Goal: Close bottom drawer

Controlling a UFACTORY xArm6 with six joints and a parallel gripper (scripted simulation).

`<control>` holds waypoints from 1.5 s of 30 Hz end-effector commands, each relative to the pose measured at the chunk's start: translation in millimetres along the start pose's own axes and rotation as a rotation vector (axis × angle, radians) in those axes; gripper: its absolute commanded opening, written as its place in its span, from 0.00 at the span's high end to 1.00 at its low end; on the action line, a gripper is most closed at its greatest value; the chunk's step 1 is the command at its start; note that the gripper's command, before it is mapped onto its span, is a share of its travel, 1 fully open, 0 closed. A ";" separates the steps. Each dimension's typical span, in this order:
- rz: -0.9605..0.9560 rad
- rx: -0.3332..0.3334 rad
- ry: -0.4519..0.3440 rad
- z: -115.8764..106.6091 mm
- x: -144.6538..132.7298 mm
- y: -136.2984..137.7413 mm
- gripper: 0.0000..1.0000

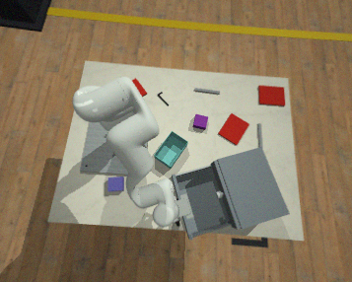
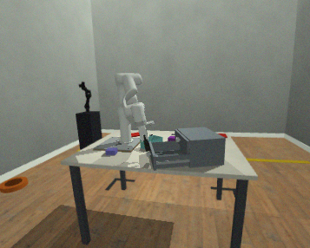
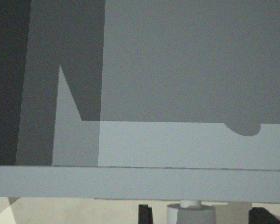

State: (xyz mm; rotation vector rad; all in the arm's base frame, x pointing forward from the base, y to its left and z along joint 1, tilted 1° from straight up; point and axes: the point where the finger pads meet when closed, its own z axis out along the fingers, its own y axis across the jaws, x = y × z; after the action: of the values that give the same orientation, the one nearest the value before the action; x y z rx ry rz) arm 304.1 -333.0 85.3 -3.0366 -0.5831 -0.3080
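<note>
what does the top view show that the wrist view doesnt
Only the top view shows the layout: the white arm, the teal bin, two purple cubes, red blocks and the grey cabinet with its drawer pulled well out. Only the wrist view shows the drawer's inside close up, with its front wall running across the frame and the dark fingers just outside that wall. Both show the open drawer and a little of the table.
</note>
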 end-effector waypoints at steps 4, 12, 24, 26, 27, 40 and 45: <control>-0.001 -0.004 0.001 2.2 0.0 1.5 0.40; -0.001 -0.004 0.001 2.8 -0.1 1.5 0.40; -0.001 -0.004 0.001 2.8 -0.2 1.6 0.40; -0.001 -0.004 0.001 2.8 -0.2 1.6 0.40; -0.001 -0.004 0.001 2.8 -0.3 1.6 0.40; -0.001 -0.004 0.001 2.2 -3.1 3.0 0.40; -0.001 -0.004 0.001 2.2 -3.1 3.0 0.40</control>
State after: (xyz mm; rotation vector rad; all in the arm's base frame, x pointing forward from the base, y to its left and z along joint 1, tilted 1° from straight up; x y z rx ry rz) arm 301.9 -335.6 80.9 -3.0366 -0.5832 -0.3083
